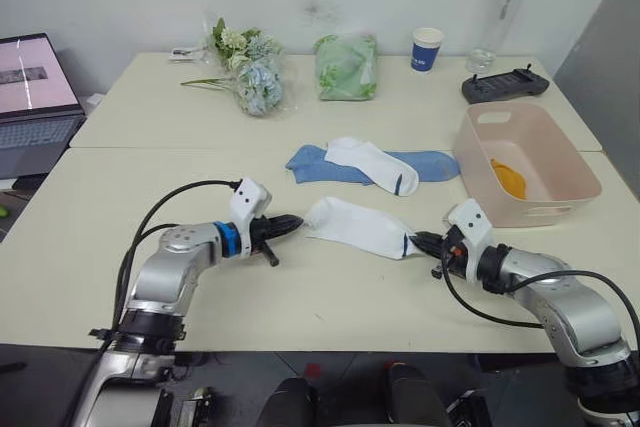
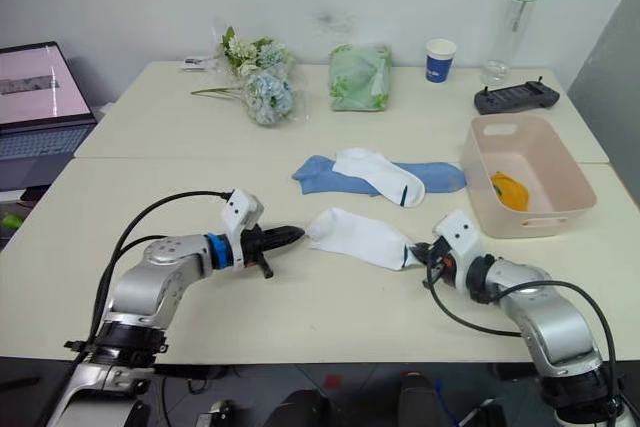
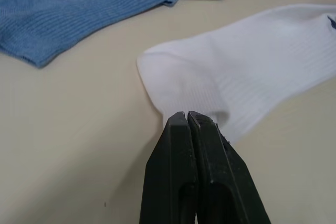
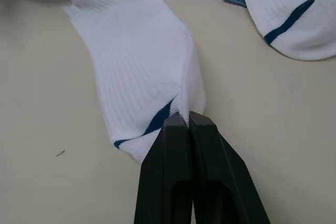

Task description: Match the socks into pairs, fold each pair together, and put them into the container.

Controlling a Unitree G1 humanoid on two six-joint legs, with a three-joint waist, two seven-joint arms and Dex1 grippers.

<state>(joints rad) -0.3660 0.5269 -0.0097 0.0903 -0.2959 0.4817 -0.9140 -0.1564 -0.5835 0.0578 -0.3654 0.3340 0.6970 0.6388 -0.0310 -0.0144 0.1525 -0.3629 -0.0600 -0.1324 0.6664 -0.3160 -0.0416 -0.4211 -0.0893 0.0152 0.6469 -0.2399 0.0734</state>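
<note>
A: Lower left of the frame, the left pincer (image 1: 292, 222) is shut just off the cuff end of the near white sock (image 1: 358, 226). The bite is thin, just a fold of fabric, so my guess is it could slip out once the sock is lifted.

B: And in the lower middle the sock lies flat on the tabletop (image 1: 300, 287)?

A: Yes. Lower right, the right pincer (image 1: 424, 241) is clenched on its toe end, by the blue stripe. If that arm pulls too hard, the end may tear free.

B: The rest?

A: The other white sock (image 1: 372, 163) lies over the blue socks (image 1: 320, 165) mid-frame; dragging could snag them. The pink tub (image 1: 535, 209), right of centre, holds something yellow (image 1: 508, 179).
</note>
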